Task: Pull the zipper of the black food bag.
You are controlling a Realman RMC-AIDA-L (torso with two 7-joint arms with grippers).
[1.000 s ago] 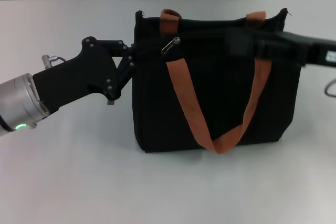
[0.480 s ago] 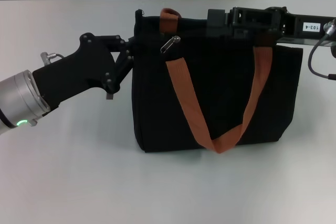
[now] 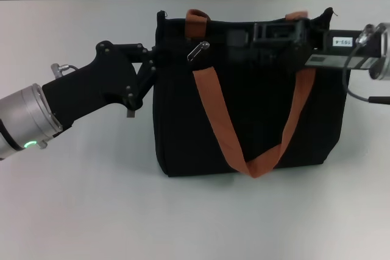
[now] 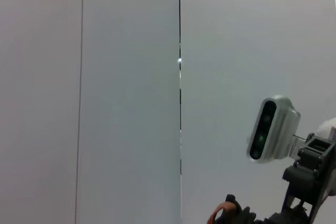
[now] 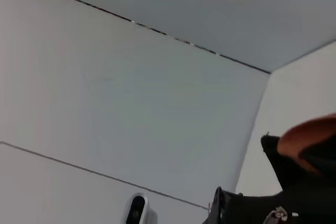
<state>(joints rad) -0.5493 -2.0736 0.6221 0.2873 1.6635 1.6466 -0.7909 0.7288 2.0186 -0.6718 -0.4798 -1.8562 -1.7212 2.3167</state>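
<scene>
Head view: zipper (image 3: pixel 198 50) on black food bag (image 3: pixel 250 114)

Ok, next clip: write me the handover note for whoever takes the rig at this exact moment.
Left pincer: pressed against the bag's left side near the top, bracing it.
Right pincer: over the bag's top edge, short of the zipper.
The left pincer is nearly shut; whether the right is open cannot be told.
Bag stands upright on the table; the zipper lies near its top left corner, beside the left strap.
Done: bag braced, right arm at the top edge.
Left: grip the zipper and pull.
</scene>
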